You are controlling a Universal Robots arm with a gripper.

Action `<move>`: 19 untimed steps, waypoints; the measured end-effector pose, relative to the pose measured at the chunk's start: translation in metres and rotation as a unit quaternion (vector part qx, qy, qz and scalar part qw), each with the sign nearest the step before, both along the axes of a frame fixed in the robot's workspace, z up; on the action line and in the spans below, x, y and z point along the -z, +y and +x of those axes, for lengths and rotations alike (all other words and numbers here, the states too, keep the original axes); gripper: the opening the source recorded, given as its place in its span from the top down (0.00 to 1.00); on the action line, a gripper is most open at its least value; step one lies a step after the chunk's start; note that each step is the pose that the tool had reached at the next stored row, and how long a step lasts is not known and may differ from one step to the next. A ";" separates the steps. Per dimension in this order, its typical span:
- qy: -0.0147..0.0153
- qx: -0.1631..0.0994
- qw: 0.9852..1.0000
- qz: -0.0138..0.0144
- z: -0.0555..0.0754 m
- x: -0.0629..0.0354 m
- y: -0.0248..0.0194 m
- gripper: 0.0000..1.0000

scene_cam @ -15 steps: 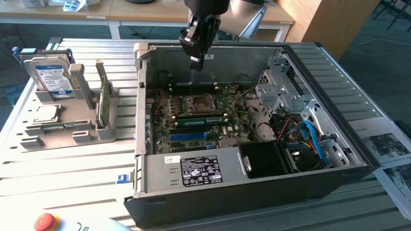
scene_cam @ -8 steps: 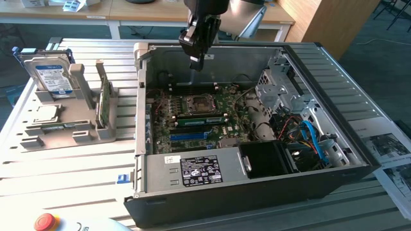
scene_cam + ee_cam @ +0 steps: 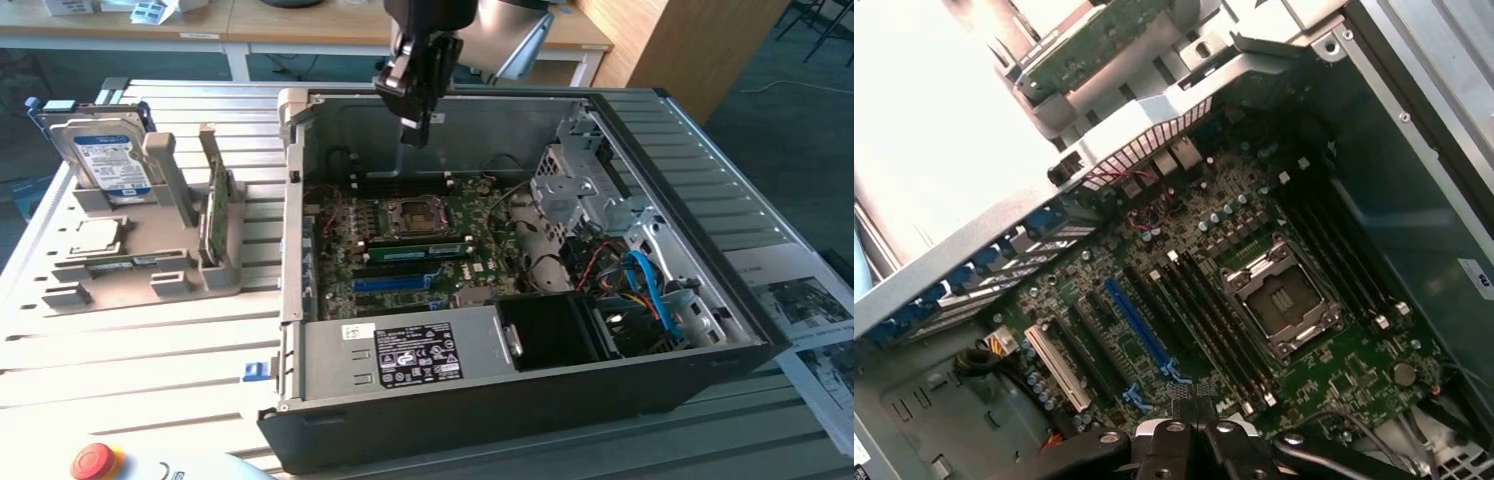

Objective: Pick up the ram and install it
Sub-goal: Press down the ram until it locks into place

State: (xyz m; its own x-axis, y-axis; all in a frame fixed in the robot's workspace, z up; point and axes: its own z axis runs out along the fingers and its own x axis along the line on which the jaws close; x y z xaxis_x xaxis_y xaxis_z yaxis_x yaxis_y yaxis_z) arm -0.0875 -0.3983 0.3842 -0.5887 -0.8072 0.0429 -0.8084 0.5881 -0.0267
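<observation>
Shut gripper (image 3: 1189,432) near camera; ram (image 3: 215,208) stands on edge.

No legible txt. Power supply label (image 3: 420,355) & hard drive label (image 3: 112,160) carry print, too small to read; same w/ printed sheet (image 3: 807,300).

The gripper (image 3: 416,128) was black, its fingers (image 3: 1194,412) dark with silvery screws. Below the fingers lay a green motherboard (image 3: 407,250) with a blue slot (image 3: 1137,330), a white slot (image 3: 1057,366) and a silver socket frame (image 3: 1281,298). The ram (image 3: 212,212) was green in a grey holder (image 3: 187,275); the hard drive (image 3: 107,160) bore a blue-white label. The computer case (image 3: 534,395) was black, with blue cables (image 3: 651,290).
</observation>
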 end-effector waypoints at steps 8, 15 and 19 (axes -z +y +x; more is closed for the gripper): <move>-0.003 0.029 1.000 0.000 0.000 0.0007 0.0000 0.90; -0.003 0.079 0.997 0.000 0.000 0.0012 0.0000 0.90; -0.003 0.110 0.994 0.000 0.000 0.0014 0.0000 0.90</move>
State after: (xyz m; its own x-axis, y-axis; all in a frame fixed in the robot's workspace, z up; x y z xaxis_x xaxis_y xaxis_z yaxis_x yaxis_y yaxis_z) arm -0.0876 -0.3983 0.3827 -0.7516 -0.6585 0.0388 -0.6595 0.7510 -0.0321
